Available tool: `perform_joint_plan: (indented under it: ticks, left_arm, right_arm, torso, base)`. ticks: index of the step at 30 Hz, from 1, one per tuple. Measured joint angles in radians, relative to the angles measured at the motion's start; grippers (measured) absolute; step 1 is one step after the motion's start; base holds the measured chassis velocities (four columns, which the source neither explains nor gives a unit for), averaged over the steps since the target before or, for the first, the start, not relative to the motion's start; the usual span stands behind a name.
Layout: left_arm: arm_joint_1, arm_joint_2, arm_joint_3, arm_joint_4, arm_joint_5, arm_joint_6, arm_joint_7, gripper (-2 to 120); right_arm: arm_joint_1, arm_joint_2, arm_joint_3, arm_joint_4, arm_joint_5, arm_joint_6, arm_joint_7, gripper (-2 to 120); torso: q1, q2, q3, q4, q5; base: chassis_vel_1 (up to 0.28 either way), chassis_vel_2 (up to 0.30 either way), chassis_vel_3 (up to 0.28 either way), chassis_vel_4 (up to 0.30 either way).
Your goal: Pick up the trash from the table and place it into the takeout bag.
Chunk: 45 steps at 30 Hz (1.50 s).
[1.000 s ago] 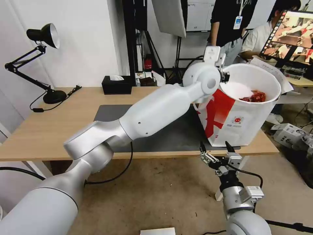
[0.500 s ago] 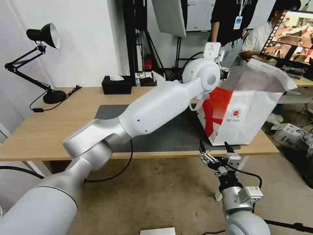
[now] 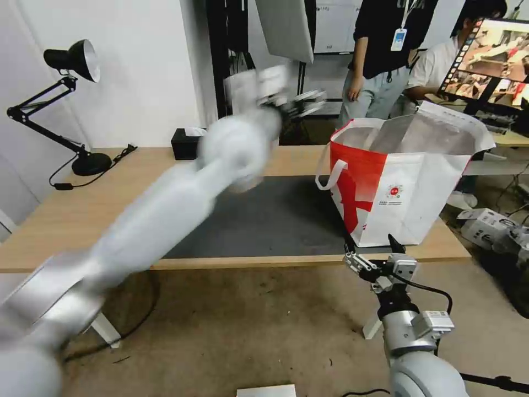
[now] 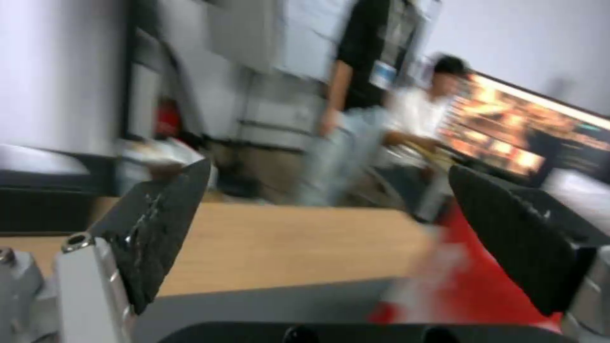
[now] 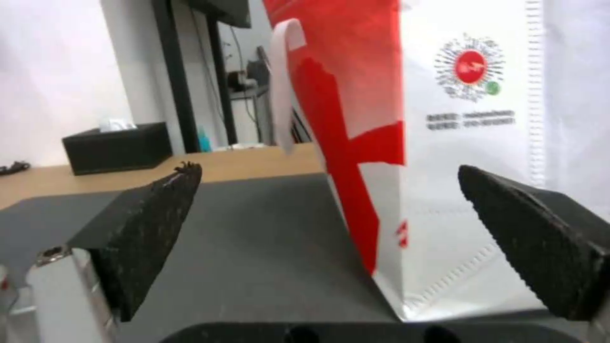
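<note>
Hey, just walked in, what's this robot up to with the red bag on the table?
It is clearing trash into the takeout bag, which stands upright on the right end of the table. The left end effector is open and empty, raised above the table's far edge to the left of the bag, blurred with motion. The right end effector hangs open at the table's near edge, just in front of the bag.

Light-wood table point(image 3: 165, 165) under a matt dark mat point(image 3: 275, 220) — the takeout bag point(image 3: 397, 198) matt outside, foil-lined.
</note>
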Motion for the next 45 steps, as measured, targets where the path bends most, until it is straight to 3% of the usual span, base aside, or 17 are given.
perform_joint_plan:
  ticks: [1,2,4,5,6,7,8,9,10,12,13,15,16,20,25,45]
  left_arm:
    - [0.066,0.059,-0.045,-0.041,0.04,-0.004,0.026,100]
    - [0.066,0.059,-0.045,-0.041,0.04,-0.004,0.026,100]
    - [0.289,0.193,-0.218,-0.15,0.151,-0.018,0.103,100]
    - [0.289,0.193,-0.218,-0.15,0.151,-0.018,0.103,100]
    - [0.398,0.239,-0.285,-0.195,0.204,-0.032,0.134,100]
    - [0.579,0.298,-0.391,-0.259,0.3,-0.071,0.172,100]
    - [0.69,0.31,-0.477,-0.297,0.359,-0.087,0.204,100]
    - [0.69,0.31,-0.477,-0.297,0.359,-0.087,0.204,100]
    - [0.811,0.307,-0.578,-0.336,0.425,-0.102,0.244,100]
    - [1.125,0.214,-0.801,-0.403,0.622,-0.177,0.358,100]
    - [1.125,0.214,-0.801,-0.403,0.622,-0.177,0.358,100]
    - [1.456,-0.006,-0.975,-0.463,0.863,-0.318,0.539,100]
    - [1.548,-0.086,-1.005,-0.485,0.915,-0.36,0.595,100]
    - [1.709,-0.243,-0.994,-0.517,1.029,-0.445,0.679,100]
    - [1.747,-0.321,-0.934,-0.527,1.122,-0.469,0.693,100]
    - [1.727,-0.332,-0.915,-0.526,1.132,-0.46,0.674,100]
  right_arm:
    - [0.007,-0.004,-0.004,-0.001,0.001,0.0,-0.001,100]
    - [0.007,-0.004,-0.004,-0.001,0.001,0.0,-0.001,100]
    - [0.025,-0.012,-0.015,-0.007,0.003,-0.002,-0.001,100]
    - [0.025,-0.012,-0.015,-0.007,0.003,-0.002,-0.001,100]
    - [0.031,-0.014,-0.018,-0.011,0.004,-0.003,-0.001,100]
    - [0.032,-0.007,-0.019,-0.018,0.003,-0.002,-0.003,100]
    - [0.033,-0.005,-0.019,-0.02,0.003,-0.002,-0.004,100]
    - [0.033,-0.005,-0.019,-0.02,0.003,-0.002,-0.004,100]
    - [0.04,-0.006,-0.019,-0.023,0.003,-0.002,-0.004,100]
    - [0.054,-0.007,-0.022,-0.028,0.002,-0.002,-0.007,100]
    - [0.054,-0.007,-0.022,-0.028,0.002,-0.002,-0.007,100]
    - [0.046,-0.003,-0.014,-0.026,-0.006,-0.002,-0.014,100]
    - [0.034,0.002,-0.003,-0.02,-0.015,-0.001,-0.019,100]
    - [-0.024,0.025,0.063,0.0,-0.044,0.008,-0.046,100]
    - [-0.091,0.063,0.16,0.012,-0.097,0.053,-0.099,100]
    - [-0.101,0.069,0.176,0.021,-0.119,0.06,-0.106,100]
  torso:
    - [0.0,0.0,0.0,0.0002,-0.0002]
    - [0.0,0.0,0.0,0.0002,-0.0002]
    - [0.0,0.0,0.0,0.0013,-0.0003]
    - [0.0,0.0,0.0,0.0013,-0.0003]
    - [0.0,0.0,0.0,0.0022,-0.0006]
    - [0.0,0.0,0.0,0.0012,-0.0002]
    - [0.0,0.0,0.0,0.0004,0.0]
    - [0.0,0.0,0.0,0.0004,0.0]
    - [0.0,0.0,0.0,0.0003,0.0003]
    - [0.0,0.0,0.0,0.0003,0.0004]
    - [0.0,0.0,0.0,0.0003,0.0004]
    - [0.0,0.0,0.0,0.0007,0.0003]
    - [0.0,0.0,0.0,0.0006,0.0011]
    - [0.0,0.0,0.0,0.0009,0.0012]
    - [0.0,0.0,0.0,-0.0002,0.001]
    - [0.0,0.0,0.0,0.0003,0.0007]
  base:
    - [0.0,0.0,0.0,0.0]
    - [0.0,0.0,0.0,0.0]
    - [0.0,0.0,0.0,0.0]
    - [0.0,0.0,0.0,0.0]
    - [0.0,0.0,0.0,0.0]
    - [0.0,0.0,0.0,0.0]
    - [0.0,0.0,0.0,0.0]
    - [0.0,0.0,0.0,0.0]
    - [0.0,0.0,0.0,0.0]
    - [0.0,0.0,0.0,0.0]
    - [0.0,0.0,0.0,0.0]
    - [0.0,0.0,0.0,0.0]
    - [0.0,0.0,0.0,0.0]
    - [0.0,0.0,0.0,0.0]
    - [0.0,0.0,0.0,0.0]
    - [0.0,0.0,0.0,0.0]
